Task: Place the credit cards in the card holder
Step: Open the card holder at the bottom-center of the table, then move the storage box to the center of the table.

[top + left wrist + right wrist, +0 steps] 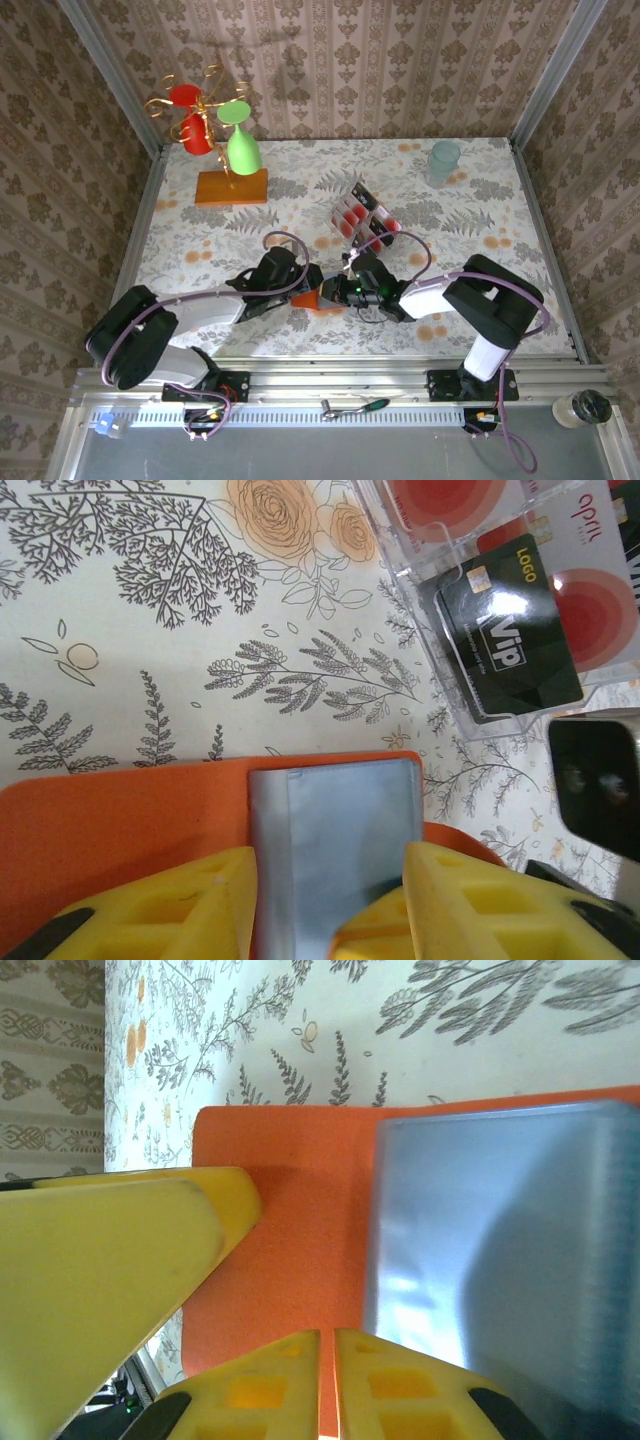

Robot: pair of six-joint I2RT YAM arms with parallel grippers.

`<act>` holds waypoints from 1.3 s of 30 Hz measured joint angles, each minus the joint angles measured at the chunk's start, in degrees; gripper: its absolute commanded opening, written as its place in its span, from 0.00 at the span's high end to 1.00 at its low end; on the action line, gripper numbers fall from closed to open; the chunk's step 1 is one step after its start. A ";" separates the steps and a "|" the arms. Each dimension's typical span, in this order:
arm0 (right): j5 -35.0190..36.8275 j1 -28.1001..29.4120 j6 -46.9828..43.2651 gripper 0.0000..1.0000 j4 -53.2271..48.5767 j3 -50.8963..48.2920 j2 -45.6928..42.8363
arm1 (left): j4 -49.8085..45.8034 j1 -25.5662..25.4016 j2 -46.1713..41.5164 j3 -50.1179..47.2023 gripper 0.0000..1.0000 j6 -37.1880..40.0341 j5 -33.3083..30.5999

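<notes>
The card holder (325,299), orange-red with a grey inner side (335,850), lies open on the flowered table between both arms. My left gripper (325,880) stands open over it, one yellow finger (150,910) on the orange flap and the other at the grey panel's right edge. My right gripper (327,1360) is shut on the near edge of the orange flap (290,1220). The credit cards (358,215), black (515,645) and pale pink with red rounds (590,590), sit in a clear tray just beyond the wallet.
At the back left an orange block (232,187) carries a gold wire stand with red and green cups. A pale green cup (445,160) stands at the back right. A tool (355,407) and a jar (582,408) lie by the front rail.
</notes>
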 measured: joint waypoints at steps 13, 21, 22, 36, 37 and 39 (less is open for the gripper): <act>0.66 -3.41 -0.81 0.91 -1.95 -3.61 -1.81 | -1.51 -0.70 3.78 1.64 0.65 7.89 0.33; 0.57 -4.61 -1.99 0.89 -4.66 -3.65 -4.02 | -7.85 -3.82 7.28 6.84 0.67 15.47 -0.22; 0.57 -5.33 -2.43 0.89 -5.46 -3.56 -4.50 | -8.72 -4.28 7.89 7.67 0.67 16.44 -0.44; -1.62 -13.77 -11.45 0.87 -17.73 9.16 -5.05 | -11.58 -5.70 10.99 10.49 0.71 21.14 -2.01; -1.75 -13.77 -12.11 0.87 -18.18 10.36 -4.07 | -11.58 -5.77 11.15 10.62 0.72 21.31 -2.19; -1.81 -13.77 -13.07 0.87 -19.41 12.63 -1.95 | -11.69 -5.79 11.54 10.99 0.72 21.77 -2.32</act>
